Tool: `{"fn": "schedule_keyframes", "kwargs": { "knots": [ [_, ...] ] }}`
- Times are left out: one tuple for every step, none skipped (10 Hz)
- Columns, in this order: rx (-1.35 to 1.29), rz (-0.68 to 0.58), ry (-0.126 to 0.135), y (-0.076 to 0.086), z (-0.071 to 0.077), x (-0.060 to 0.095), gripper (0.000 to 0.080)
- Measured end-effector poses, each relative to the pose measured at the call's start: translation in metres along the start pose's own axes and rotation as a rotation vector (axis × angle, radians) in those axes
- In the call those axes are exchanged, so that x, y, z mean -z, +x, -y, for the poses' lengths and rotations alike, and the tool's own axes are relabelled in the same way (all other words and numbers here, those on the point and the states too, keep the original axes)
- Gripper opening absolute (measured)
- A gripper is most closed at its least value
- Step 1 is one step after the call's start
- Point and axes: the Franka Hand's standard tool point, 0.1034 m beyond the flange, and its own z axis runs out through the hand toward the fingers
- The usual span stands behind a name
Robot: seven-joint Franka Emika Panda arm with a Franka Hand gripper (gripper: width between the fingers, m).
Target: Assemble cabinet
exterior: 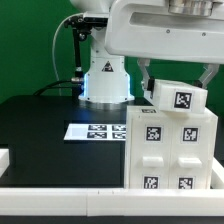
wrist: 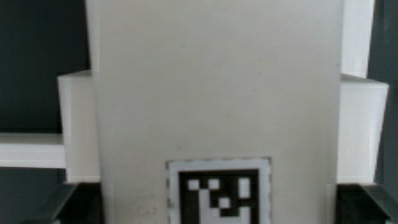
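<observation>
The cabinet (exterior: pixel 170 150) stands upright at the exterior view's right, a tall white box with several square tags on its front panels. A smaller white tagged panel (exterior: pixel 176 96) rests slightly tilted on top of it. My gripper (exterior: pixel 177 84) hangs straight above with a finger down each side of that panel, shut on it. In the wrist view the panel (wrist: pixel 214 110) fills the space between the dark fingers (wrist: pixel 68 205), its tag facing the camera. The cabinet below shows as a wider white body (wrist: pixel 80 120).
The marker board (exterior: pixel 95 131) lies on the black table to the left of the cabinet. The arm's white base (exterior: pixel 105 80) stands behind it. A white rail (exterior: pixel 60 190) runs along the table's front edge.
</observation>
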Motion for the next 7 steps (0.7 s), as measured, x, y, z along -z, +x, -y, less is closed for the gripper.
{"fn": "schedule_keyframes", "kwargs": {
  "knots": [
    [0.0,0.0,0.0,0.0,-0.0001,0.0,0.0557],
    [-0.004,0.0,0.0,0.0,-0.0001,0.0,0.0557],
    [-0.183,-0.003,0.018,0.0001,-0.0005,-0.0008,0.0557],
    [-0.331,0.002,0.042,0.0003,-0.0015,-0.0011,0.0557],
    [-0.43,0.012,0.071,0.0005,-0.0024,-0.0016,0.0557],
    [-0.565,0.023,0.108,0.0017,-0.0014,-0.0016,0.0557],
    [-0.652,0.014,0.112,0.0044,-0.001,-0.0009,0.0557]
  ]
}}
